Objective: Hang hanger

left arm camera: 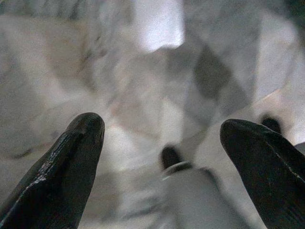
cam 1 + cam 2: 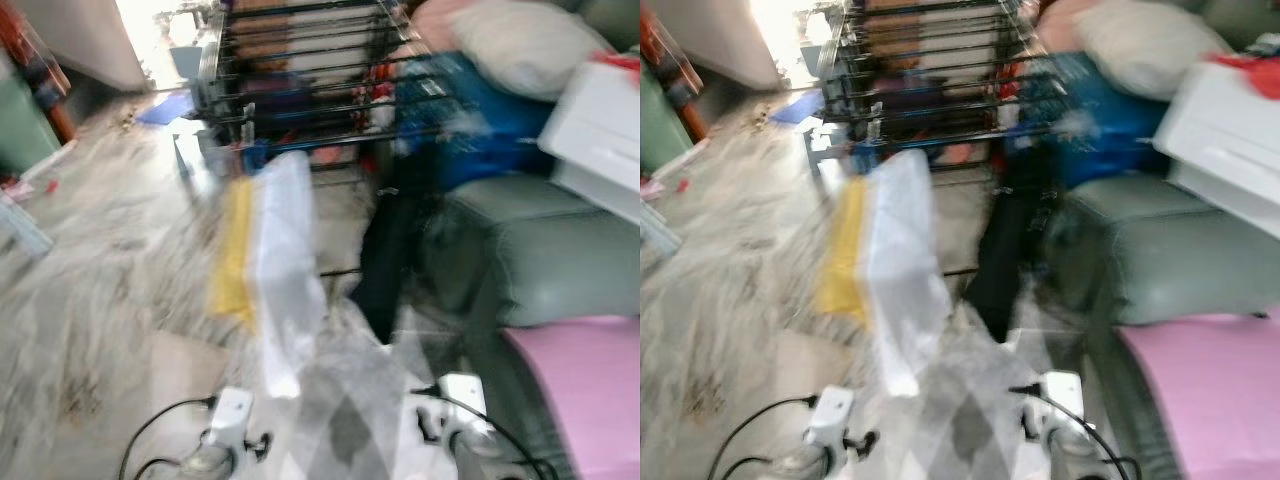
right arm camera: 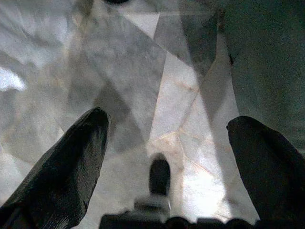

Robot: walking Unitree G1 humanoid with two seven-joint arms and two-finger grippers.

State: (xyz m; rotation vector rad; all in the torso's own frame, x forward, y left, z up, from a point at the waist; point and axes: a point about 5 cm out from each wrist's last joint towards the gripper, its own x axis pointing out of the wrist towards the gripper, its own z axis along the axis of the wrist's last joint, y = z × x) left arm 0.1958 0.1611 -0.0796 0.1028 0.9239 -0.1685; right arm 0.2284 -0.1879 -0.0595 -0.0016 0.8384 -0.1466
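- Both grippers hang low over the marble floor point(image 2: 90, 330), idle by the look of it: the left gripper point(image 1: 162, 138) has its two black fingers spread wide with nothing between them, and the right gripper point(image 3: 167, 138) is likewise wide open and empty, so neither carries anything for the task.
- Just beyond the arms, pale garments point(image 2: 285, 270) and a yellow one point(image 2: 235, 255) hang in a blurred streak, apparently from the rack behind, drying.
- Beside them a black garment point(image 2: 385, 260) droops toward the floor, next to a grey-green sofa point(image 2: 540, 240) with a pink cushion point(image 2: 590, 390) at its near end.
- Farther off stands the black drying rack point(image 2: 300, 70), its rails the likely place for hanging.
- No hanger can be made out; the head views are too blurred to tell where it is.
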